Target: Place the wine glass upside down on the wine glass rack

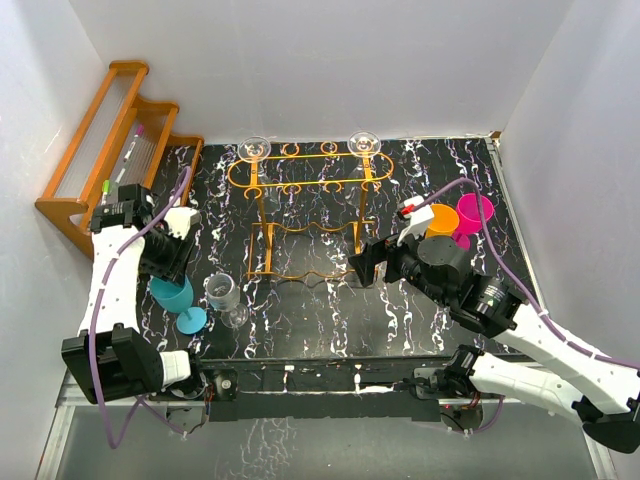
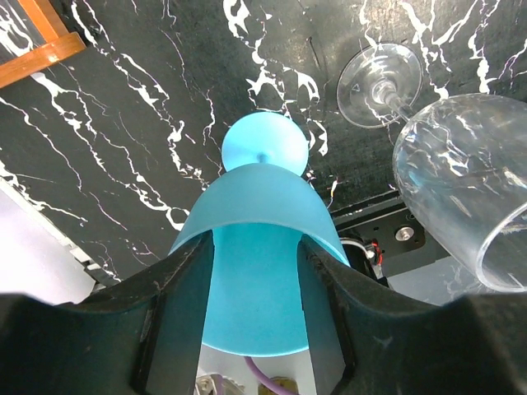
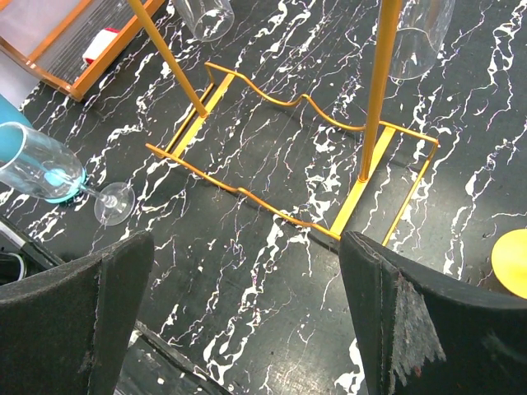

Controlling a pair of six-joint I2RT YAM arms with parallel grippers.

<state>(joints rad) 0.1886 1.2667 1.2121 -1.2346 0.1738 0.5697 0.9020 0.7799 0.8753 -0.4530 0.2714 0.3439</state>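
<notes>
Here the left gripper's (image 2: 255, 276) jaws are part open at the bowl of the turquoise plastic wine glass (image 2: 259, 206) at the near-left of the black marbled tabletop (image 1: 320, 310) (a clear stemmed glass (image 2: 469, 181) stands beside it), while the right gripper's (image 3: 247, 263) jaws gape before the orange-gold wire rack (image 3: 376, 90).

The surface (image 1: 330, 310) is black with white marble veining. The orange-gold wine glass rack (image 3: 360, 183) stands mid-surface on its thin legs. At near left a teal wine glass (image 1: 172, 293) has its foot down, just beside a clear glass (image 1: 222, 293) standing upright. An orange cup (image 1: 440, 218) and a magenta cup (image 1: 473, 212) stand right (touching, it seems). A wooden stepped rack (image 1: 100, 150) sits at the far-left edge.
</notes>
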